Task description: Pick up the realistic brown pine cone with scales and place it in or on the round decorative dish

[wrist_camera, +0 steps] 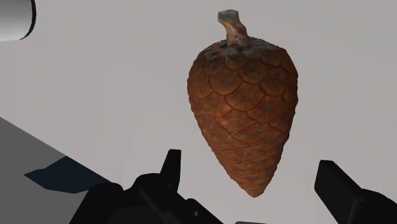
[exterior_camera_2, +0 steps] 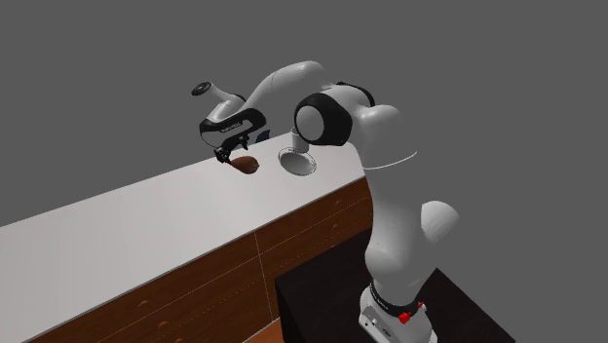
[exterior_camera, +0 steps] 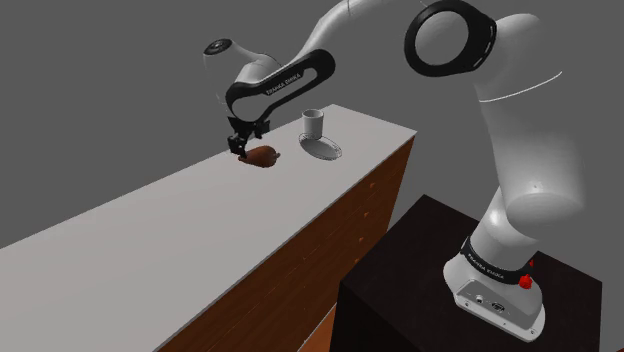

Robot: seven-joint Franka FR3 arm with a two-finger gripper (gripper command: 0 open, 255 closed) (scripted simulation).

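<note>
Wrist view: pine cone [wrist_camera: 245, 108] lies between the spread jaws, untouched.

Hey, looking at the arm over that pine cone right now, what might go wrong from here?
1. The open gripper has the pine cone's tapered tip between its fingers, not touching; closing there might squeeze the cone out instead of gripping it.
2. The cup stands right beside the dish, so the placing move might knock it.
</note>
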